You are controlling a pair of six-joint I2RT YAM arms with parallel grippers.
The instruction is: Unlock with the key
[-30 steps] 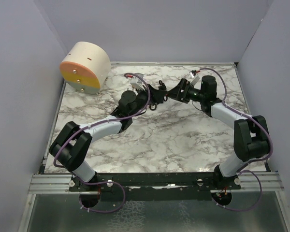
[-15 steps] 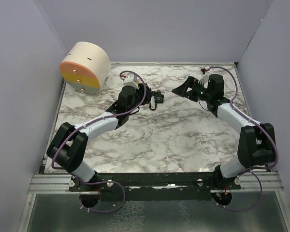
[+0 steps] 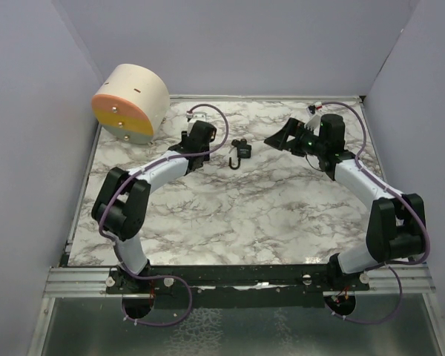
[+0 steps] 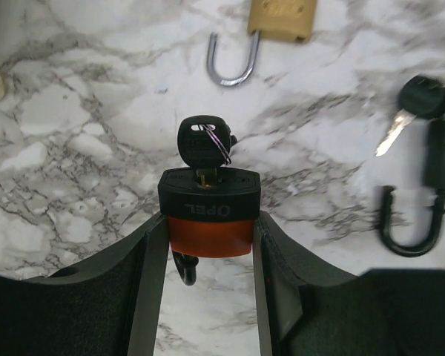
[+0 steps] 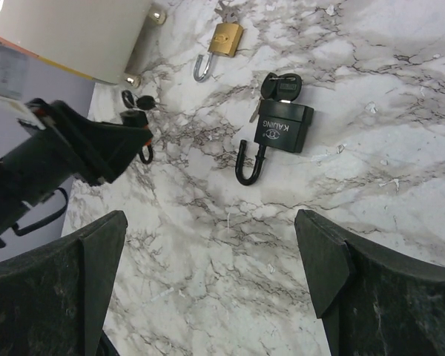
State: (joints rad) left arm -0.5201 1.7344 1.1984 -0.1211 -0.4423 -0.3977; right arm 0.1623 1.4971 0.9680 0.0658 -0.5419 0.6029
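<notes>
In the left wrist view my left gripper [image 4: 208, 226] is shut on an orange and black padlock [image 4: 209, 215]. A black-headed key [image 4: 202, 144] sticks in its keyhole, and part of its dark shackle [image 4: 185, 273] shows below the body. From above, this gripper [image 3: 188, 139] sits at the table's back left, near the round tub. My right gripper [image 5: 211, 222] hangs open over bare marble with nothing between its fingers, and the top view shows it [image 3: 278, 138] right of centre. The left gripper [image 5: 133, 137] also appears in the right wrist view.
A black padlock [image 5: 283, 127] with its own key [image 5: 279, 84] lies between the arms [image 3: 241, 150]. A brass padlock [image 4: 282, 16] with a raised shackle lies just ahead of the left gripper. A cream tub with an orange face [image 3: 130, 104] stands at the back left corner.
The two grippers met near the table's centre a second ago. The left one has swung left with the orange padlock; the right one has drawn back to the right, open.
</notes>
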